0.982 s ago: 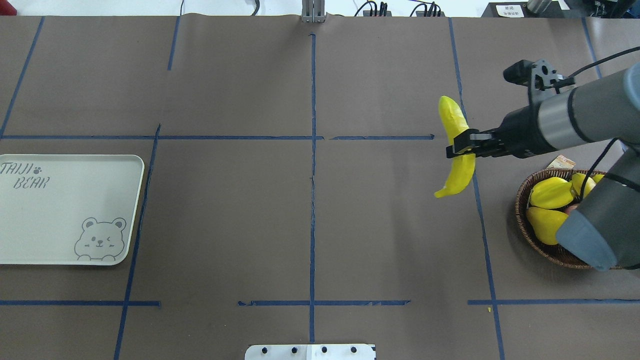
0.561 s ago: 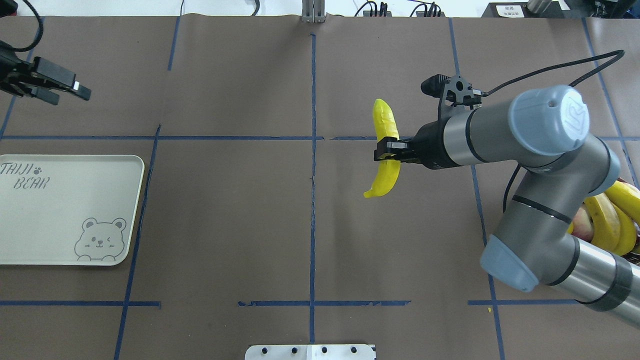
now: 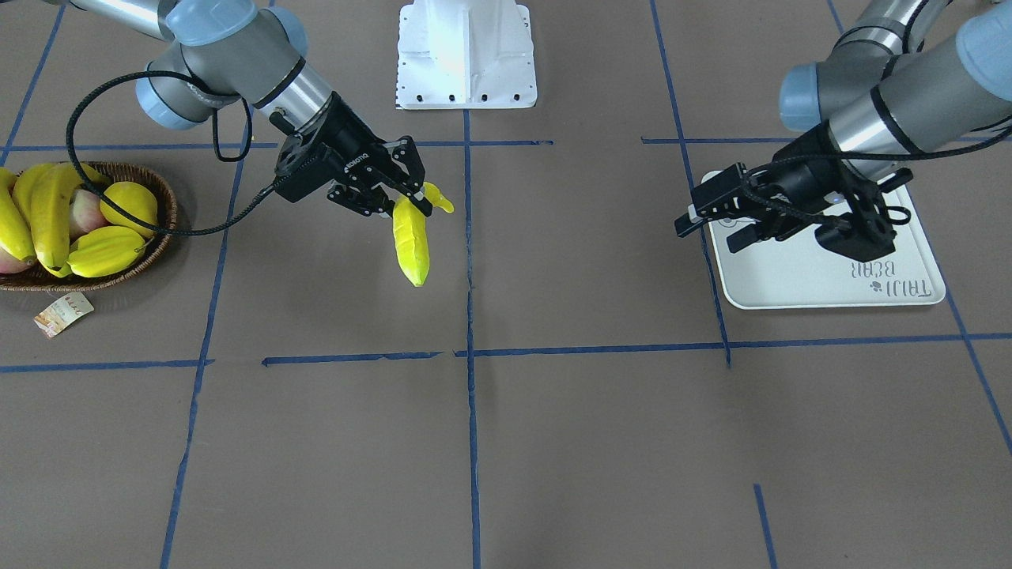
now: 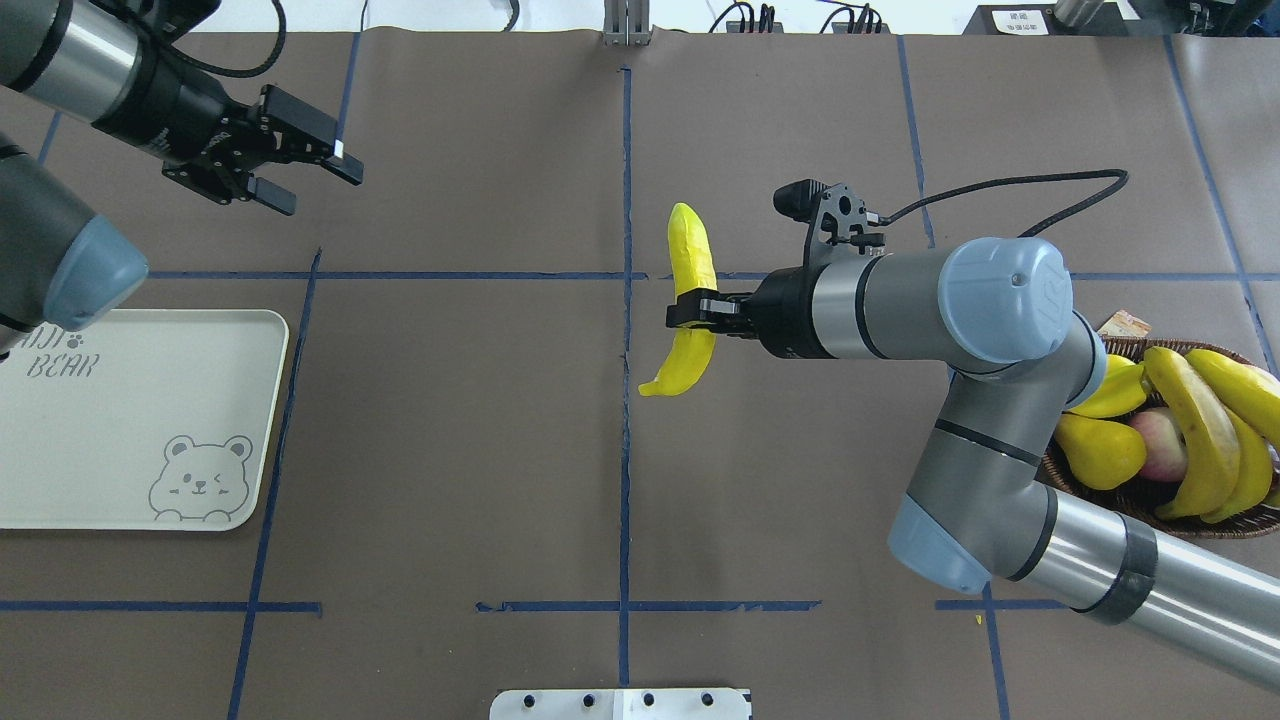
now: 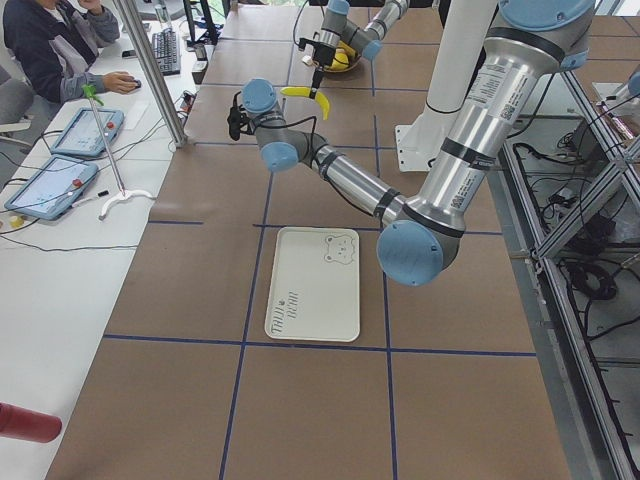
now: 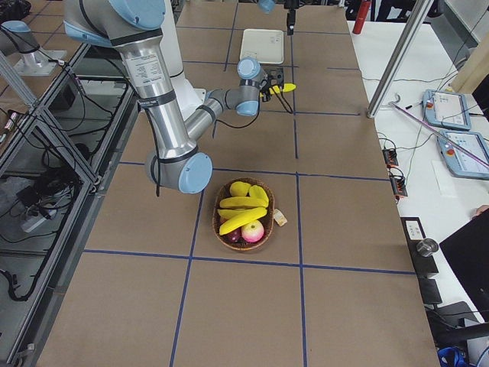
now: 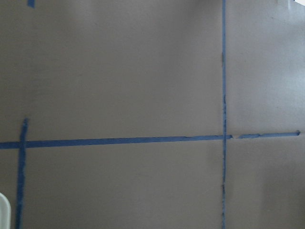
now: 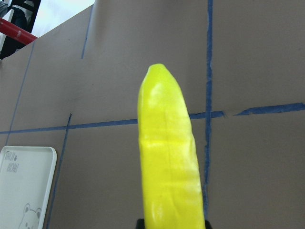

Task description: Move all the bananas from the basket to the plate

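Observation:
My right gripper (image 4: 692, 312) is shut on a yellow banana (image 4: 688, 255) and holds it in the air just right of the table's centre line. It shows too as the banana (image 3: 412, 239) in the right gripper (image 3: 402, 201), and it fills the right wrist view as the banana (image 8: 167, 157). Several more bananas (image 4: 1205, 430) lie in the brown wicker basket (image 4: 1190, 526) at the far right. The pale bear-print plate (image 4: 130, 420) sits bare at the far left. My left gripper (image 4: 320, 188) hovers open and holds nothing, beyond the plate's far right corner.
The basket (image 3: 162, 237) also holds a starfruit (image 4: 1110, 395), a yellow pear-like fruit (image 4: 1100, 452) and an apple (image 4: 1162, 457). A paper tag (image 3: 62, 313) lies beside it. Blue tape lines cross the brown table. The robot's white base (image 3: 466, 55) stands at the near edge.
The right arm has carried the banana leftward from near the basket to the centre line. The left gripper has come in from the left edge toward the middle.

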